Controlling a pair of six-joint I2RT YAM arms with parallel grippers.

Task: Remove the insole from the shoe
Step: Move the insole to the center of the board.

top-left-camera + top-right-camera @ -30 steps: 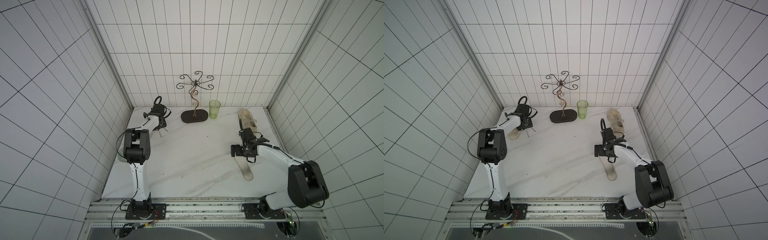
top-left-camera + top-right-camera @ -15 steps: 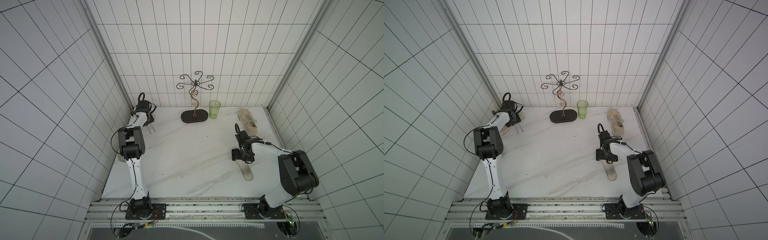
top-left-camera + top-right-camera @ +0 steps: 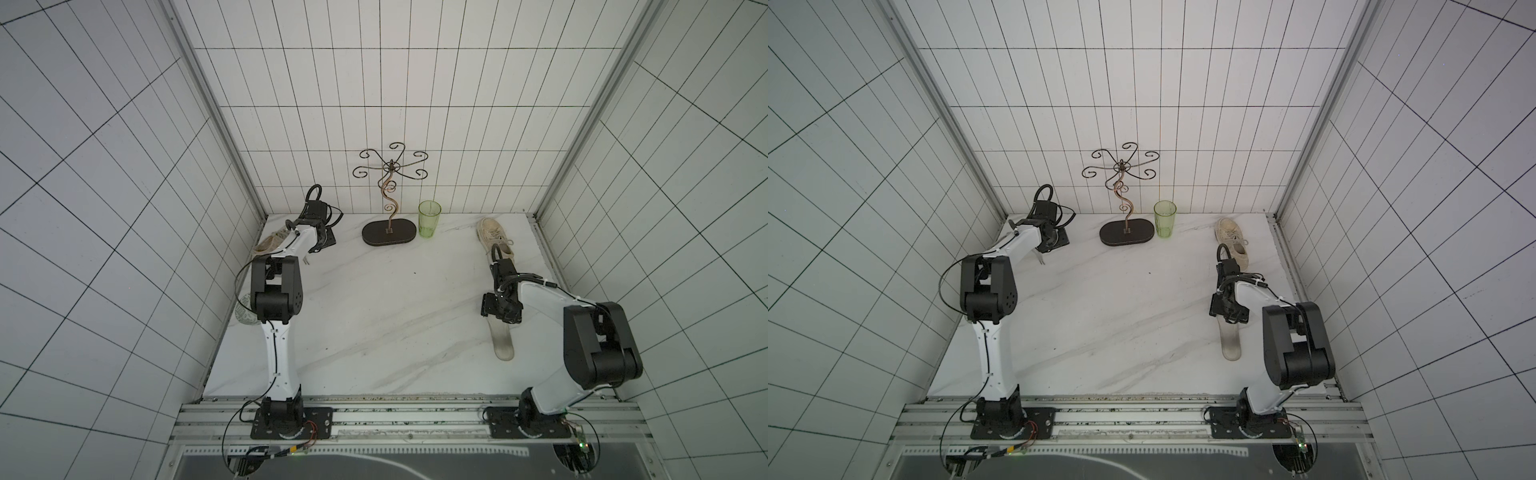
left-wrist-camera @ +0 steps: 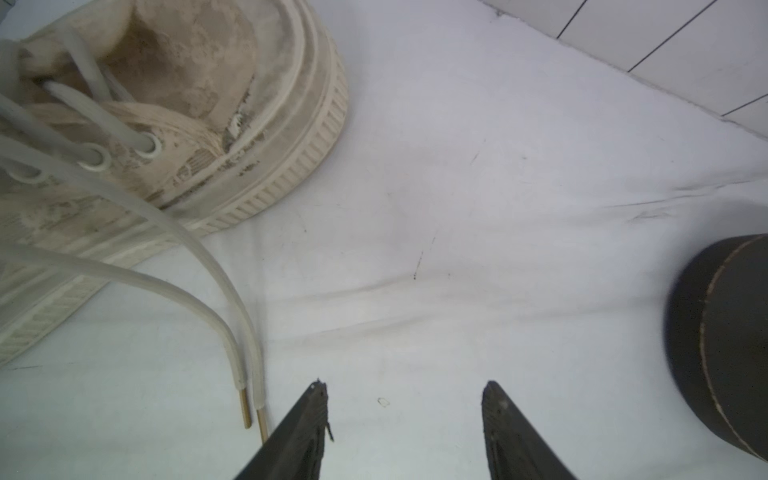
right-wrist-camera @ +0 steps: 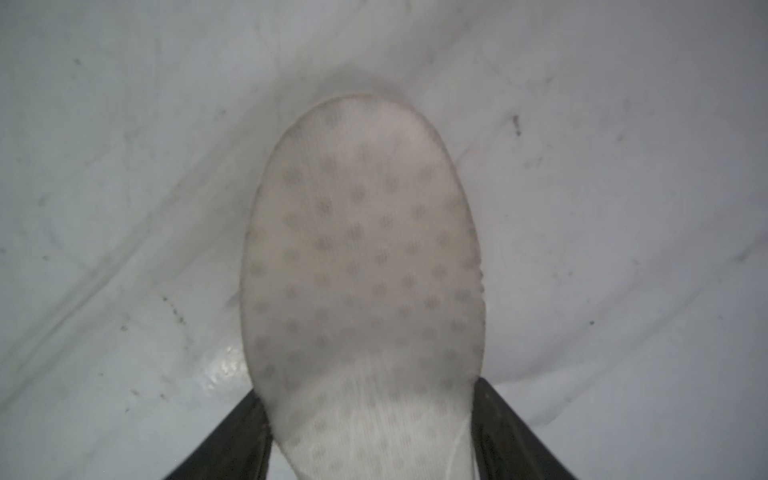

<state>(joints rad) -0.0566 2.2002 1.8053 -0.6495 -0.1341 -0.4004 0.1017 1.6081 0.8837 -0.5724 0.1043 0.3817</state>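
The insole (image 5: 365, 270) is being seen lying flat on the counter (image 3: 374, 311), out of the shoe (image 3: 494, 239), nearer the arm bases. It is being flanked by the right end effector (image 5: 368, 390), a finger at each edge; whether it is being squeezed cannot be told. The left end effector (image 4: 403, 386) is being held open and empty beside a second shoe (image 4: 166, 124).

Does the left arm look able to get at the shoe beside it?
Probably yes: the left gripper is open close beside the shoe, with only its loose laces on the bare table between them.
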